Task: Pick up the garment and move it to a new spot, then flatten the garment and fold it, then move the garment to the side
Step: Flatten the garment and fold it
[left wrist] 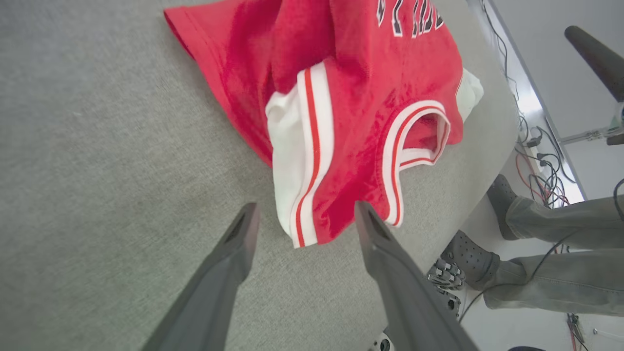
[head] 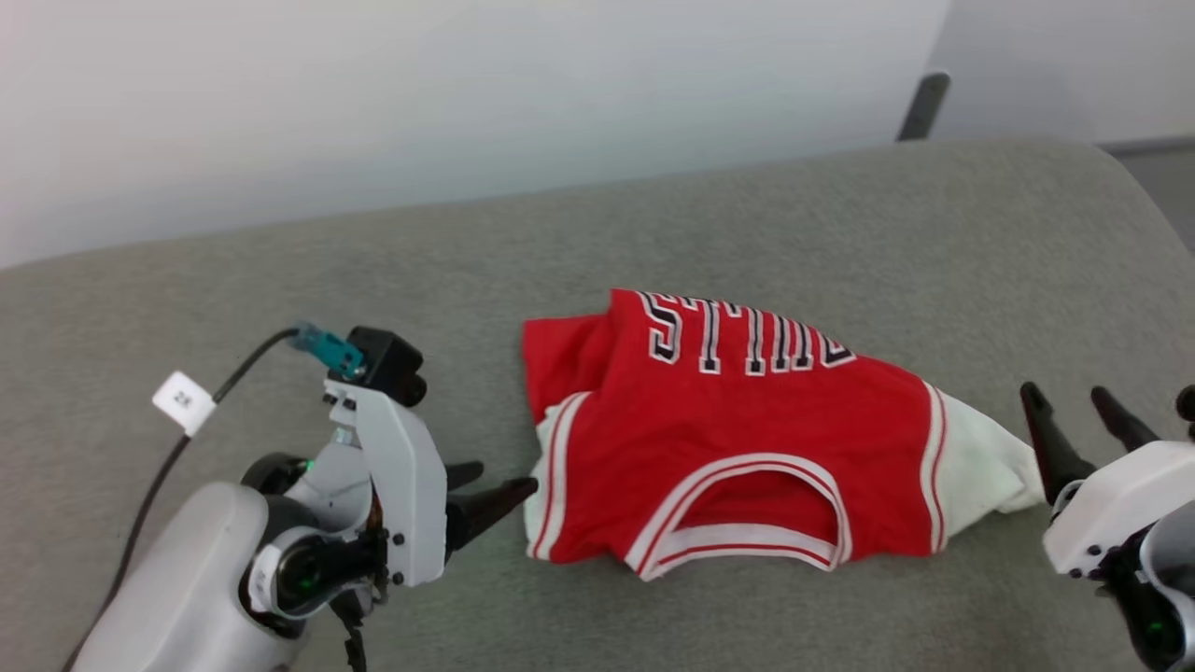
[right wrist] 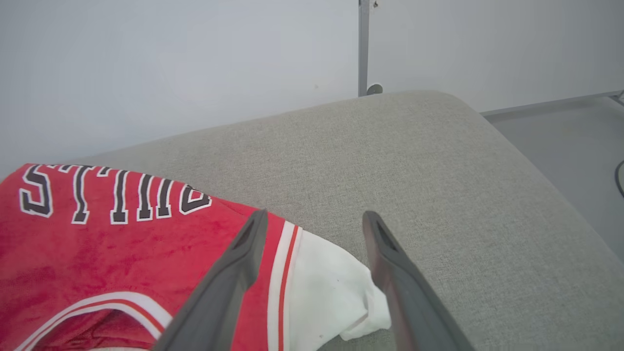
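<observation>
Both pairs of fingers stand spread and empty. The left gripper (head: pixel 507 474) sits just beside the near-left sleeve, and the right gripper (head: pixel 1064 392) is just beside the end of the white right sleeve. Between them the garment (head: pixel 738 439) lies rumpled in overlapping layers on the grey cushion (head: pixel 747 215). A pinch may catch one layer only, or snag the cushion's cloth, and drag the garment crooked.

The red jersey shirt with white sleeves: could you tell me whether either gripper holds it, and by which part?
Nothing is held. The left gripper and right gripper are open beside the red jersey shirt, lying on the grey cushion.
</observation>
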`<state>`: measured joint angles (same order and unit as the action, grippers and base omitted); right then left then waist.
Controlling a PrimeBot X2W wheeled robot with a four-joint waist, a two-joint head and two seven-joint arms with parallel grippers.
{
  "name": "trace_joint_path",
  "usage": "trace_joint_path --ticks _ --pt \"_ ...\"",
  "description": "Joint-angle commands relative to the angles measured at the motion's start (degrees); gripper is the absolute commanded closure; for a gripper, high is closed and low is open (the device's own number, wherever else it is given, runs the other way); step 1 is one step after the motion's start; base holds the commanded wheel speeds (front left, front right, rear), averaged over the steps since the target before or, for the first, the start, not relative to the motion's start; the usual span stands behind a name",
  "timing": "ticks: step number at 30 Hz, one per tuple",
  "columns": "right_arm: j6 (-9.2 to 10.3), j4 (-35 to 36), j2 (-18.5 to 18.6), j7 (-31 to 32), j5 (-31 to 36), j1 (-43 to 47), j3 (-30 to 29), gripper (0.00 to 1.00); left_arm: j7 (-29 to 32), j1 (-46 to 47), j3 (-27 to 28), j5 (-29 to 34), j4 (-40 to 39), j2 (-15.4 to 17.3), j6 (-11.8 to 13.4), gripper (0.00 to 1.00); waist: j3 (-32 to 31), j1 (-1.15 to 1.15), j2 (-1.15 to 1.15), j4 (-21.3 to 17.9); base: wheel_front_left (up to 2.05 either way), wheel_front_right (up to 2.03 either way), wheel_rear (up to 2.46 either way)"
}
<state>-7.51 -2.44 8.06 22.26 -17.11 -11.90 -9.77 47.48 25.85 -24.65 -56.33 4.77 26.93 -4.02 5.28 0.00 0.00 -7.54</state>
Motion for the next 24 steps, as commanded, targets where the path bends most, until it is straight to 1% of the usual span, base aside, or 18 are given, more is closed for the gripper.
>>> trace_joint_path --ticks 1,9,14,15,16,22,24 --pt "0.04 0.46 -0.78 -0.17 0.32 0.98 0.02 0.00 0.13 0.07 -0.32 -0.16 1.19 -0.37 -0.09 0.00 2.40 0.00 0.00 -2.77 0.00 0.00 0.00" --pt "0.04 0.69 -2.17 -1.11 0.57 0.07 -0.59 0.00 -1.41 -0.95 -0.59 -1.60 6.67 -0.71 -1.71 0.00 4.83 0.00 0.00 -4.76 0.00 0.00 0.00" --pt "0.04 0.50 -2.64 -1.60 0.88 -0.55 -0.82 0.00 -2.20 -0.51 -0.47 -3.28 10.52 -2.16 -2.32 0.00 5.96 0.00 0.00 -4.76 0.00 0.00 0.00" --pt "0.04 0.40 -2.67 -1.61 0.98 -0.70 -0.82 0.00 -2.22 -0.29 -0.54 -3.51 11.28 -2.41 -2.46 0.42 6.08 0.00 0.00 -4.67 0.00 0.00 0.00" --pt "0.04 0.33 -2.74 -1.73 0.97 -0.81 -0.77 0.00 -2.40 0.08 -0.66 -3.54 11.93 -2.51 -2.62 1.00 6.21 0.00 0.00 -4.54 0.00 0.00 0.00" --pt "0.04 0.02 -2.88 -2.08 1.22 -1.27 -0.56 0.00 -3.37 2.07 -0.54 -4.91 14.14 -2.26 -3.14 1.00 6.22 0.00 0.00 -3.51 0.00 0.00 0.00" --pt "0.04 0.06 -2.85 -2.08 1.37 -1.12 -0.65 0.00 -3.67 2.65 -0.28 -5.19 14.14 -1.74 -3.24 1.00 6.06 0.00 0.00 -3.03 0.00 0.00 0.00"
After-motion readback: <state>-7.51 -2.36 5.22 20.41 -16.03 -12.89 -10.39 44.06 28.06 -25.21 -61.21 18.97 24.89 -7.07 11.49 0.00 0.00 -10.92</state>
